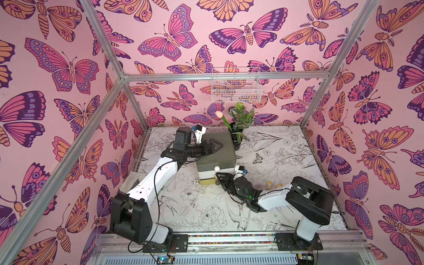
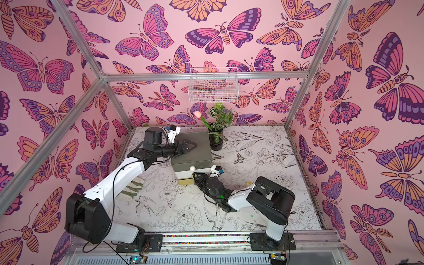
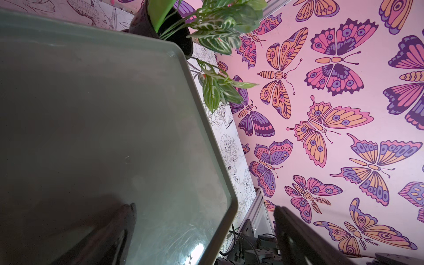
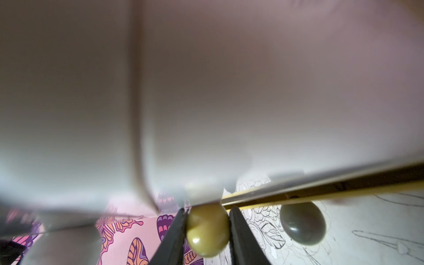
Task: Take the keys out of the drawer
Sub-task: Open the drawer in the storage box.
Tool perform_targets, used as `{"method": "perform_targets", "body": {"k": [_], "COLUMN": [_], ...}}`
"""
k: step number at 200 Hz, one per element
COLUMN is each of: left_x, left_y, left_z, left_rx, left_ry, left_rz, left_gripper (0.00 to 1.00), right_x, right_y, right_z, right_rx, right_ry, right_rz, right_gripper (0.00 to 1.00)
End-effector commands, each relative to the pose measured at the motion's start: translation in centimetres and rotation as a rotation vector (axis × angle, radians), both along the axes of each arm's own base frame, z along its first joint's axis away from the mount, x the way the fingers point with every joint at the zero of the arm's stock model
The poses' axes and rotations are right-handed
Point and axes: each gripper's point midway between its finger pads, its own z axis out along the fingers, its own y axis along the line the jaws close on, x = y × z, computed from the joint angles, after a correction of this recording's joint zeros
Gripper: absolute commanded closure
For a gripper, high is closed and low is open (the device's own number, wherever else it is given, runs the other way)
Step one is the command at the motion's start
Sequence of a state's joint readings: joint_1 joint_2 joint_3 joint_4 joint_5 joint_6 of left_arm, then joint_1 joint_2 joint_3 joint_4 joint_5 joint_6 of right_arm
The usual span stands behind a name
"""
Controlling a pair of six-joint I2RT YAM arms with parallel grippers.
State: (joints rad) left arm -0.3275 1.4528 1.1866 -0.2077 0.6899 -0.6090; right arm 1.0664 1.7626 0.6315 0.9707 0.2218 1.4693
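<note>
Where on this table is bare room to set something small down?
Free: the front middle of the flower-printed table, between the left arm and right arm; also back right, between the black-potted green plant and the right wall. Crowded: before the grey, white and yellow drawer box, where the right gripper grips its olive round knob.

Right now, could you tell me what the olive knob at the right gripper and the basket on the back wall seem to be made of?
The olive knob looks like glossy plastic or glazed ceramic: smooth, rounded, with a sharp bright highlight; I cannot tell which. The basket looks like white coated metal wire, given its thin open grid.
</note>
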Motion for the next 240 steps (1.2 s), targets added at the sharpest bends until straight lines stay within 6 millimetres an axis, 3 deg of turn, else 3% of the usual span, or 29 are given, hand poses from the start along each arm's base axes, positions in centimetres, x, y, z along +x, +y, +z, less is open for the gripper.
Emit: {"method": "perform_targets", "body": {"k": [1, 34, 106, 113, 149, 240], "left_x": [-1.5, -1.4, -1.7, -1.8, -2.2, -2.9], "left_y": [0.8, 0.9, 1.3, 1.4, 1.6, 2.0], "left_z": [-4.9, -5.5, -6.7, -6.9, -7.6, -8.4], "left_rx": [0.064, 0.074, 0.101, 0.103, 0.116, 0.131], "left_ry": [0.161, 0.170, 0.186, 0.191, 0.200, 0.214], "left_rz": [0.003, 0.009, 0.017, 0.017, 0.020, 0.032], "left_gripper": [0.00, 0.00, 0.00, 0.00, 0.00, 0.00], "right_x": [-0.6, -2.3, -7.4, -7.8, -9.6, -12.0], "right_y": [0.3, -0.9, -1.4, -1.7, -2.3, -3.4], "right_z": [0.2, -0.1, -1.3, -0.2, 0.3, 0.4], "right_rx": [-0.036, -0.071, -0.127, -0.098, -0.125, -0.163], "right_ry": [-0.008, 0.002, 0.012, -0.001, -0.020, -0.015], "right_rz": [0.045, 0.063, 0.119, 0.111, 0.119, 0.160], "right_gripper": [0.72, 0.72, 0.72, 0.72, 0.72, 0.72]}}
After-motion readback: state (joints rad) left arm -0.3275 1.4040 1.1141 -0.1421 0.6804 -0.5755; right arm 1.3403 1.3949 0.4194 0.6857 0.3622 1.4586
